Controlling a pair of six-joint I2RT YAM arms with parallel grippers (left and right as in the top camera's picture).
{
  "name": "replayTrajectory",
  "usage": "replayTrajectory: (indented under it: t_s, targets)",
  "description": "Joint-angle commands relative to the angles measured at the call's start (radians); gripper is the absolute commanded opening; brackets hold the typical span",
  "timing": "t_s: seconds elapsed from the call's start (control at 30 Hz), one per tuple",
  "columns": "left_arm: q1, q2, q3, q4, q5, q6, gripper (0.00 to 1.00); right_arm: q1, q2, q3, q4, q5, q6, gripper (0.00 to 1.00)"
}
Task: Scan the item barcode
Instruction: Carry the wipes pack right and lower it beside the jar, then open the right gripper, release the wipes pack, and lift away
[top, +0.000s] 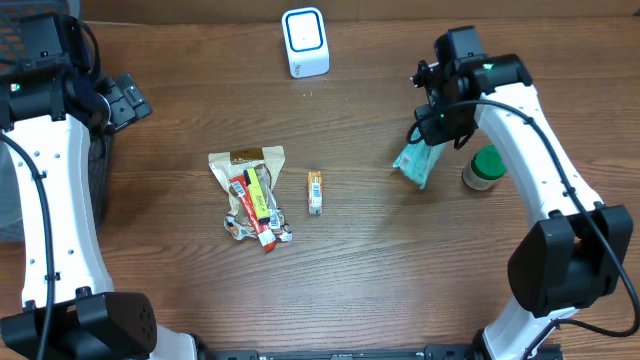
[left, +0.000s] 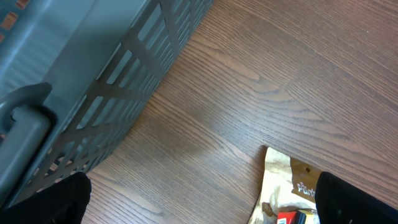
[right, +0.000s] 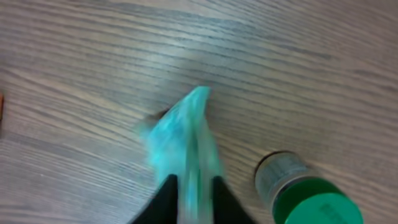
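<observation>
Bench (top: 380, 290): open wood runs from the right gripper (top: 430, 140) to the scanner (top: 305, 42); route there.
Left gripper (left: 205, 200): wide, empty, beside the grey basket (left: 93, 81).
Green-lidded jar (top: 484, 167): just beside your load, so a swing may topple it.
Teal packet (right: 186, 140): far right, pinched narrowly; it may slip.
</observation>
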Motion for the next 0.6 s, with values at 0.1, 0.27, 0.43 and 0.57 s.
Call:
replayTrajectory:
  t_s: [0.1,0.27,0.43,0.57]
  targets:
    - [0.001,-0.018,0.020,0.002,-0.012,0.012,1.00,-0.013,-0.005,-0.039,0.020,-0.047,-0.006,0.68]
    - [0.001,-0.018,0.020,0.002,-0.012,0.012,1.00,-0.013,-0.005,-0.072,0.107,-0.072,0.232,0.54]
    - [0.001,-0.018,0.021,0.002,-0.012,0.012,1.00,0.007,-0.005,-0.165,0.224,-0.073,0.517,0.19]
    - [0.001,-0.018,0.021,0.002,-0.012,0.012,1.00,0.042,-0.005,-0.283,0.406,-0.072,0.607,0.10]
